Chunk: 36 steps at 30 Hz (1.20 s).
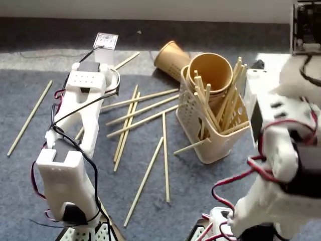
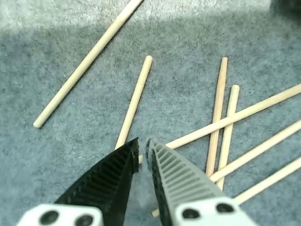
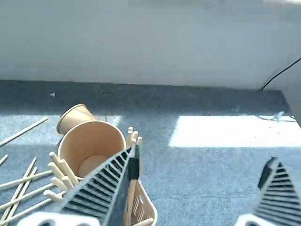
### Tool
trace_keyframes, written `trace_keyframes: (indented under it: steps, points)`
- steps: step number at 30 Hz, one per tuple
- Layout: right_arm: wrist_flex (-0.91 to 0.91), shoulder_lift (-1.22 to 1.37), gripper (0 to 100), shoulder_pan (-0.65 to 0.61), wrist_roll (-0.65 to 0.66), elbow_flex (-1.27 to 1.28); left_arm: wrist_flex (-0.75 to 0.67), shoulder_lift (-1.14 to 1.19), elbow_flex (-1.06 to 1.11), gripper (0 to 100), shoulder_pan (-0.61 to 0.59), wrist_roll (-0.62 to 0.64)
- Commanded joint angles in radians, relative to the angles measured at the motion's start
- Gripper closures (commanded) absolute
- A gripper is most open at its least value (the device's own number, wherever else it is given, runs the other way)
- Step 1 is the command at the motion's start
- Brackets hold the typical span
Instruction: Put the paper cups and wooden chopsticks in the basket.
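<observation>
Closest to the high camera, the right arm (image 1: 286, 165) bulks across the lower right of the frame. The left arm (image 1: 75, 125) runs from the lower left corner toward the upper left. Both stand over a grey carpet (image 1: 200, 191).

The cream plastic basket (image 1: 193, 120) sits right of centre, leaning a little, just beside the right arm. A paper cup (image 1: 210, 70) stands mouth-up in its far end, with another cup rim showing around it. A second paper cup (image 1: 170, 57) lies on its side on the carpet just behind the basket's upper left corner. A bundle of wooden chopsticks (image 1: 205, 100) stands slanted in the basket, in front of and beside the upright cup.

Loose chopsticks (image 1: 145, 108) lie scattered and crossed at centre, between the left arm and the basket. A stray chopstick (image 1: 190, 147) touches the basket's lower wall, and a lone chopstick (image 1: 30, 118) lies at the far left.

The right gripper (image 3: 203, 157) has its jaws spread wide, holding nothing, near the basket's rim. The left gripper (image 2: 142, 143) has its jaws drawn almost together, with a thin slit between the tips. It grips nothing and sits just over the loose chopsticks on the carpet.
</observation>
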Motion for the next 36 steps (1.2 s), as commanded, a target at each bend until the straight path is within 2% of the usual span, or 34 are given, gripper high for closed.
trace_keyframes:
  steps: [1, 7, 9, 13, 16, 23, 26, 30, 34, 36]
  points:
    - [0.022, -0.114, 61.6, 0.088, -0.002, 0.139, 0.106, -0.012, -0.168, 94, -0.03, -0.015]
    - [-0.007, -0.43, 61.6, 0.087, 0.061, 0.814, 0.361, -0.007, -0.403, 94, -0.007, -0.152]
    - [-0.093, -0.573, 61.6, 0.093, 0.078, 1.078, 0.416, 0.015, -0.41, 91, -0.008, -0.184]
    - [-0.334, -0.877, 61.6, 0.113, 0.101, 1.644, 0.442, 0.142, -0.409, 77, -0.018, -0.322]
    - [-0.455, -1.038, 61.6, 0.171, 0.169, 1.94, 0.473, 0.246, -0.414, 77, -0.005, -0.408]
    - [-0.553, -1.23, 61.6, 0.232, 0.209, 2.229, 0.48, 0.367, -0.492, 77, 0.07, -0.62]
    - [-0.561, -1.282, 61.6, 0.234, 0.209, 2.298, 0.502, 0.367, -0.561, 76, 0.076, -0.626]
    - [-0.593, -1.359, 61.6, 0.232, 0.206, 2.394, 0.612, 0.358, -0.688, 76, 0.077, -0.695]
    - [-0.595, -1.42, 61.6, 0.229, 0.206, 2.462, 0.623, 0.38, -0.697, 76, 0.093, -0.703]
    - [-0.595, -1.417, 61.6, 0.228, 0.206, 2.474, 0.623, 0.387, -0.696, 73, 0.101, -0.703]
